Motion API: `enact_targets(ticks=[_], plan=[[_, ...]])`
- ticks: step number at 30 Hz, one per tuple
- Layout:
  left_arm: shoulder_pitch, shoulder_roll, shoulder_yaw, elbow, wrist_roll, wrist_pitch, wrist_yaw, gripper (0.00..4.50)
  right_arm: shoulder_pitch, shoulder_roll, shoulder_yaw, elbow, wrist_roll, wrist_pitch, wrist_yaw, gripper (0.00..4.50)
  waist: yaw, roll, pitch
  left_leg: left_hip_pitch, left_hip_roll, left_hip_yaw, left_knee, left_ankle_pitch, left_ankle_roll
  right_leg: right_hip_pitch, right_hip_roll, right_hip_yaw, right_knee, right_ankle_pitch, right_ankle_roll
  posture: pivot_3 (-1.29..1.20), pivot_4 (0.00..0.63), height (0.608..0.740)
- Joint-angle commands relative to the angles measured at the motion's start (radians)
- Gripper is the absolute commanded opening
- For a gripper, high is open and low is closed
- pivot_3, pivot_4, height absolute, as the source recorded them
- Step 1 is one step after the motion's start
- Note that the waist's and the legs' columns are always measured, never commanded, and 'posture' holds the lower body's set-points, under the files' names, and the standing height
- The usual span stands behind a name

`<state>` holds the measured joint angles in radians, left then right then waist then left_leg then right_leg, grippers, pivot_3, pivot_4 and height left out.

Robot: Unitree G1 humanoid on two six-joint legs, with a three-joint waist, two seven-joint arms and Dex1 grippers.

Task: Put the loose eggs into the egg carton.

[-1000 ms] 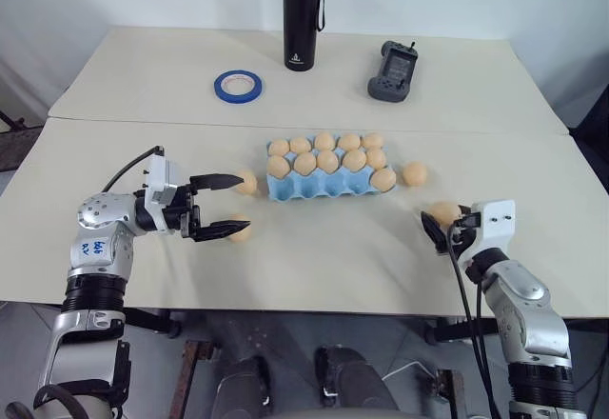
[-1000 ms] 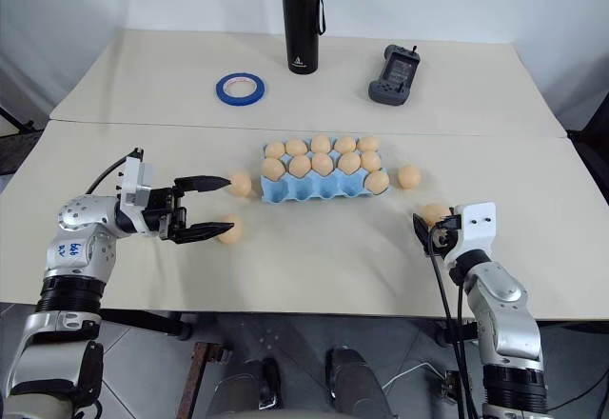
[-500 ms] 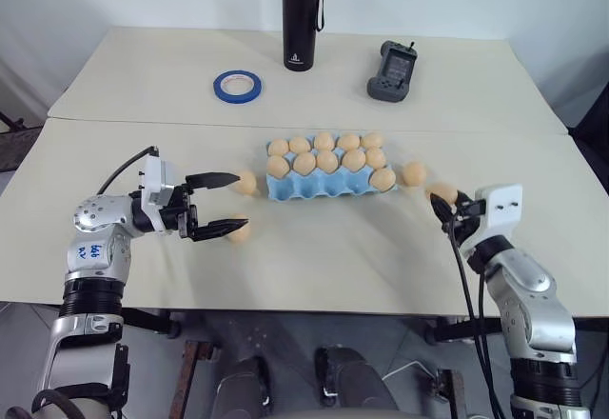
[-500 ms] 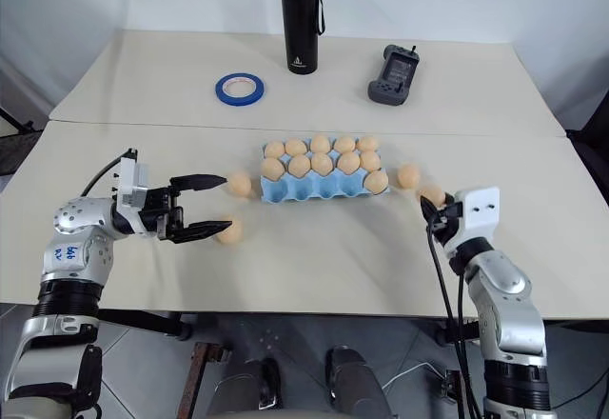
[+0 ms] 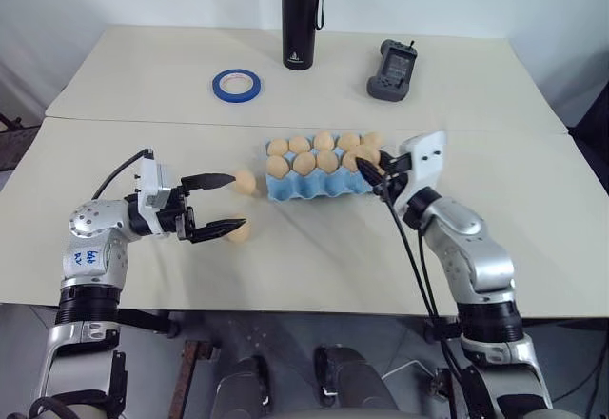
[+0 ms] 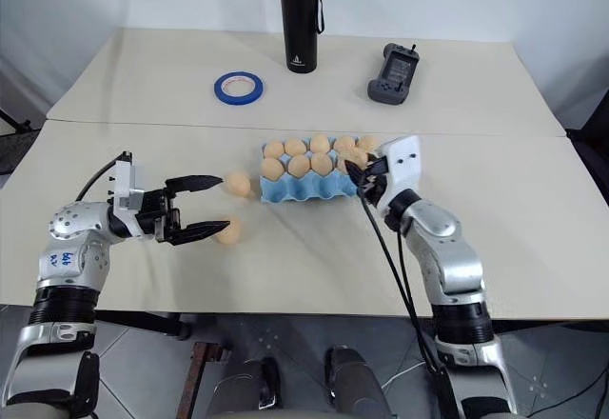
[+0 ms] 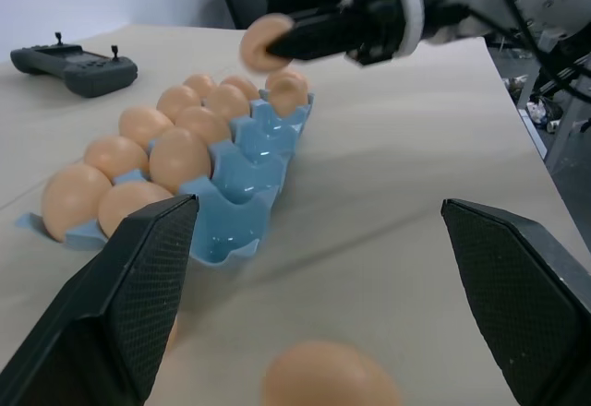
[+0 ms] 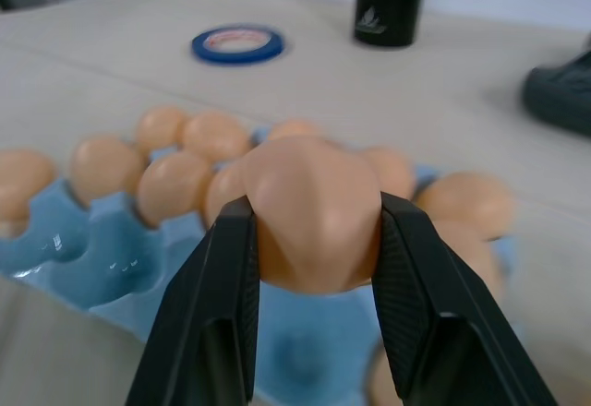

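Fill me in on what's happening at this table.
A two-armed robot is loading loose eggs into a light blue egg carton. Its right pincer is shut on one egg and holds it over the carton's right end, above the filled cups. The left pincer hangs open beside the carton's left end, with two loose eggs on the table by its fingertips.

A light blue moulded egg carton sits lidless on the table, its far rows filled with small tan-orange matte eggs and its near cups bare. One egg is pinched between black fingers above the carton's right end. Two loose eggs lie on the table left of the carton.
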<state>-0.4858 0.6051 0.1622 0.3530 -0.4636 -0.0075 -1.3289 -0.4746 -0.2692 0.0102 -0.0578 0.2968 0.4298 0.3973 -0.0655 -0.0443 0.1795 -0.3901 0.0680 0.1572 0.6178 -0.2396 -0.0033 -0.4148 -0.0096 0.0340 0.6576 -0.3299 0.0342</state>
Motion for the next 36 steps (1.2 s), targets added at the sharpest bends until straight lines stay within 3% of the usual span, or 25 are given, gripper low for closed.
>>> enact_targets(ticks=[1, 9, 11, 18, 24, 32, 36], plan=[[0.023, 0.016, 0.035, -0.058, -0.022, 0.002, 0.020, 4.50, -0.030, 0.010, 0.015, 0.065, -0.030, -0.076, 0.027, 1.32, -0.003, 0.000, 0.000, 0.000, 0.000, 0.000, 0.000, 0.000, 0.000, 0.000, 0.000, 0.000, 0.000, 0.000, 0.000, 0.00, 0.150, 0.740], [0.043, 0.022, 0.046, -0.086, -0.026, 0.013, 0.037, 4.50, -0.008, -0.011, 0.019, 0.018, -0.032, -0.075, 0.076, 4.02, -0.013, 0.000, 0.000, 0.000, 0.000, 0.000, 0.000, 0.000, 0.000, 0.000, 0.000, 0.000, 0.000, 0.000, 0.000, 0.00, 0.150, 0.740], [0.043, 0.021, 0.048, -0.086, -0.025, 0.014, 0.040, 4.50, 0.000, -0.021, 0.009, -0.006, -0.028, -0.062, 0.080, 4.47, -0.015, 0.000, 0.000, 0.000, 0.000, 0.000, 0.000, 0.000, 0.000, 0.000, 0.000, 0.000, 0.000, 0.000, 0.000, 0.00, 0.150, 0.740], [0.026, 0.016, 0.043, -0.073, -0.021, 0.014, 0.043, 4.50, 0.033, -0.077, -0.026, -0.077, -0.007, -0.024, 0.101, 4.47, -0.018, 0.000, 0.000, 0.000, 0.000, 0.000, 0.000, 0.000, -0.001, 0.000, 0.000, 0.000, 0.000, 0.000, 0.000, 0.00, 0.150, 0.740], [0.028, 0.018, 0.045, -0.074, -0.027, 0.016, 0.035, 4.50, 0.084, -0.173, -0.146, -0.141, 0.051, 0.028, 0.116, 4.47, -0.016, 0.000, 0.000, 0.000, 0.000, 0.000, 0.000, 0.000, 0.000, 0.000, 0.000, 0.000, 0.000, 0.000, 0.000, 0.00, 0.150, 0.740], [0.028, 0.038, 0.061, -0.048, -0.032, 0.028, 0.025, 4.50, 0.388, -0.362, -0.393, -0.290, 0.152, 0.070, 0.238, 4.47, -0.009, 0.000, 0.000, 0.000, 0.000, -0.001, -0.004, 0.000, -0.001, 0.000, 0.000, 0.000, -0.003, -0.001, 0.001, 0.00, 0.150, 0.740], [0.005, 0.041, 0.062, -0.018, -0.031, 0.028, 0.020, 4.50, 0.505, -0.389, -0.458, -0.308, 0.174, 0.051, 0.280, 4.47, -0.017, 0.000, 0.000, 0.001, 0.000, -0.001, -0.004, -0.001, 0.000, 0.001, 0.000, 0.000, -0.003, -0.001, 0.002, 0.00, 0.150, 0.740]])
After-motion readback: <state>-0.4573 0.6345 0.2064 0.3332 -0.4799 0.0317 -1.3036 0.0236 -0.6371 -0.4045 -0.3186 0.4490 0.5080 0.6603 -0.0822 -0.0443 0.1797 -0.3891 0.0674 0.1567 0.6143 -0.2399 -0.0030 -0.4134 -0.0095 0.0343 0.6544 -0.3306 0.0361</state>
